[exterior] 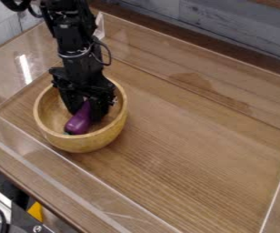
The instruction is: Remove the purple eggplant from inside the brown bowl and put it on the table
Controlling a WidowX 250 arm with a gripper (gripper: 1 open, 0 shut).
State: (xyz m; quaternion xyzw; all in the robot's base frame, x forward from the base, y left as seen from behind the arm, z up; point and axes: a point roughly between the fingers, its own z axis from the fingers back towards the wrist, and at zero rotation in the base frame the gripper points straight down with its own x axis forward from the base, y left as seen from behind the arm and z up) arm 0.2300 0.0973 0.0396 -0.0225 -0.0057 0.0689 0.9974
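Purple eggplant (81, 120) is lying inside the brown bowl (57, 130), its long axis running diagonally and its pale blue-teal stem end pointing toward the near-left part of the inner wall. Black hand (86, 104) is reaching down into the bowl from above, its fingers standing narrow at the eggplant's far end. Contact: the fingers appear to be closing on that end, though dark parts are overlapping there and the grip is hard to confirm. Bowl is resting upright on the wood-grain desk (185, 136), toward its left side, near the clear wall (21, 150). Eggplant is sitting below the bowl's rim.
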